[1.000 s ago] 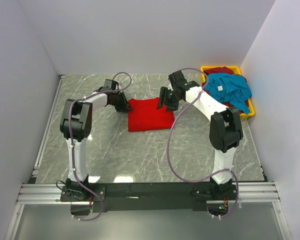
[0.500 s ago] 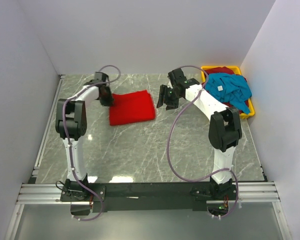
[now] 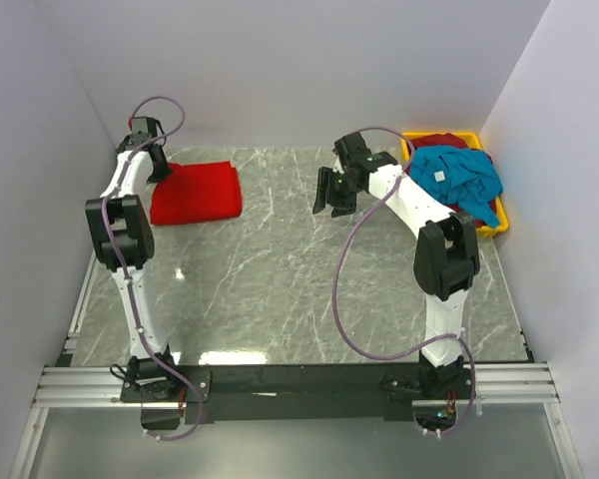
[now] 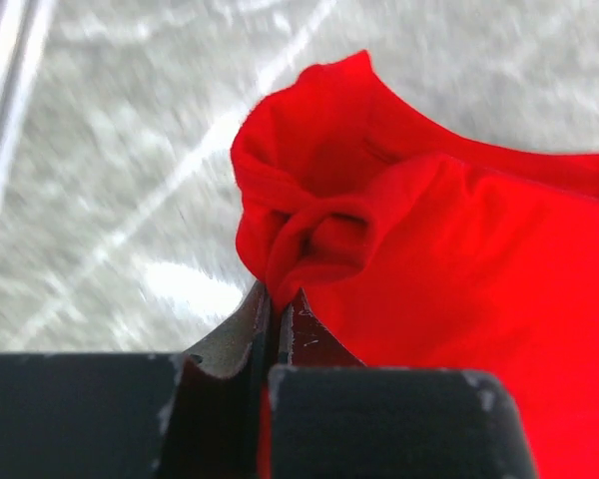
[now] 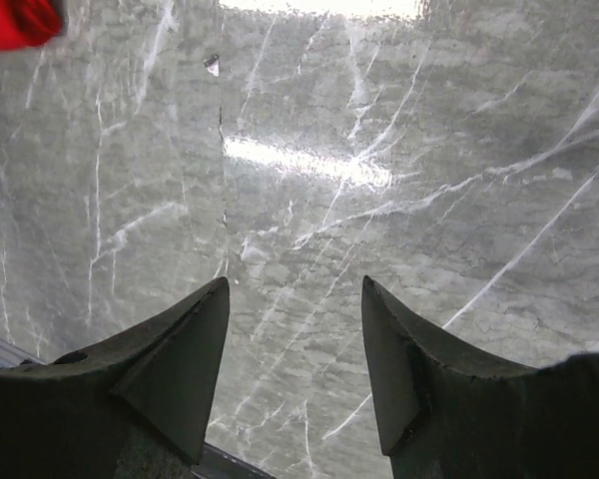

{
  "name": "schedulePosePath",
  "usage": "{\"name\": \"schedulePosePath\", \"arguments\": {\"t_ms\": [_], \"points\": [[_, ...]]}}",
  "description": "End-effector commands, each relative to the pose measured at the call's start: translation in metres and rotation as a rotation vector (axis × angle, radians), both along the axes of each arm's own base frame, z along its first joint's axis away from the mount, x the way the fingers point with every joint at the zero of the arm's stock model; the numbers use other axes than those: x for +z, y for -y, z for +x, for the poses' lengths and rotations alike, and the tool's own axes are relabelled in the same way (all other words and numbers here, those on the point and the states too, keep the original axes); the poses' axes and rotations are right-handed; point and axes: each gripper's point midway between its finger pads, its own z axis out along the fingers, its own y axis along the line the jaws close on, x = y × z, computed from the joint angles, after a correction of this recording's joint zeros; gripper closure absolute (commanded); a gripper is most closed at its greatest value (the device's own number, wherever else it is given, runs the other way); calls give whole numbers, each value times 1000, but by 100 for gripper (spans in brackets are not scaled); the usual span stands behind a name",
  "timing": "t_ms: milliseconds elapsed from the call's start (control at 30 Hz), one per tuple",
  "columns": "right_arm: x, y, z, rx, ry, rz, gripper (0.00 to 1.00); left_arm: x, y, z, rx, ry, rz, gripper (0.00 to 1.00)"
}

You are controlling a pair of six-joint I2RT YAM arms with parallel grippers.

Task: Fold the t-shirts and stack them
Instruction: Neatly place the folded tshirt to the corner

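1 red shirt (image 3: 197,193) lies folded far left on the desk (image 3: 280,269), pinched in the left gripper (image 4: 277,302); right gripper (image 3: 331,196) hangs wide, empty; teal shirt (image 3: 459,175) and maroon shirt (image 3: 441,141) wait unfolded in the bin (image 3: 411,136).

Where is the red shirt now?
Overhead, the red t-shirt lies far left on the table, pinched by the left gripper, across from the yellow bin.

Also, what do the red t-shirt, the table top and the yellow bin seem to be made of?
Red t-shirt: soft matte knit cloth, probably cotton; it bunches into rounded folds.
Table top: looks like polished grey marble, or a marble-pattern laminate; it has white veins and bright glare spots.
Yellow bin: likely moulded plastic, judging by its even colour and thin stiff rim.
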Motion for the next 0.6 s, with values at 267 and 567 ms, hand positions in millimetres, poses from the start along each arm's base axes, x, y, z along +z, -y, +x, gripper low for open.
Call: {"name": "schedulePosePath", "arguments": {"t_ms": [267,567], "points": [[4,-2,-2,23,-14,5,37,6,-71,23,-4,1,205,99],[-3,-5,-3,36,-40,6,37,41,-107,41,6,95,298,100]]}}
